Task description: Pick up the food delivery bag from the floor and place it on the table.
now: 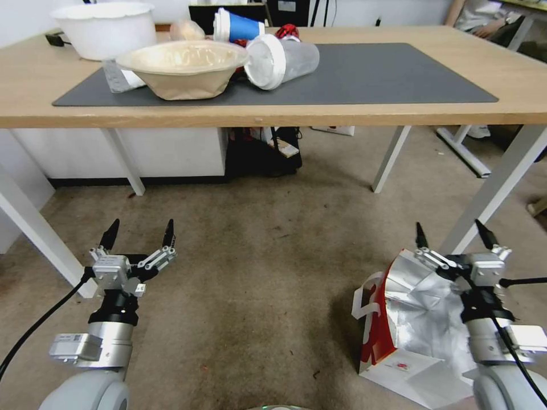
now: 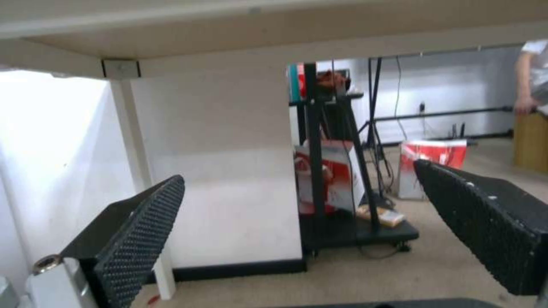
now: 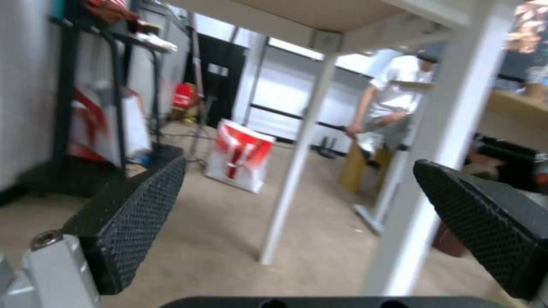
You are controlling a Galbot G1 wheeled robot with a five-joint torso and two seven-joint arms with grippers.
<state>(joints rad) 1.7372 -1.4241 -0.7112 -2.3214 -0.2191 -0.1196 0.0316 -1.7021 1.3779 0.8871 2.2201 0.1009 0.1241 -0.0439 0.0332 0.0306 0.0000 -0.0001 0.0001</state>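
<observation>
Crumpled foil-lined bag (image 1: 416, 330) slumps on carpet-like floor (image 1: 256, 296) beneath right claw (image 1: 453, 234).

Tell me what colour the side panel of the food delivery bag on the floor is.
Red, on the food delivery bag; the head view shows it best, beside the silver foil lining.

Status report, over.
Left gripper open, low, idle. Right gripper open above bag. Bag on floor by table leg.

white tub (image 1: 105, 28) upright, back left | tan paper bowl (image 1: 183, 67) beside it | clear lidded cup (image 1: 281, 60) lying on its side | blue cup (image 1: 236, 26) tipped behind | black rack (image 2: 337, 171) on floor
</observation>
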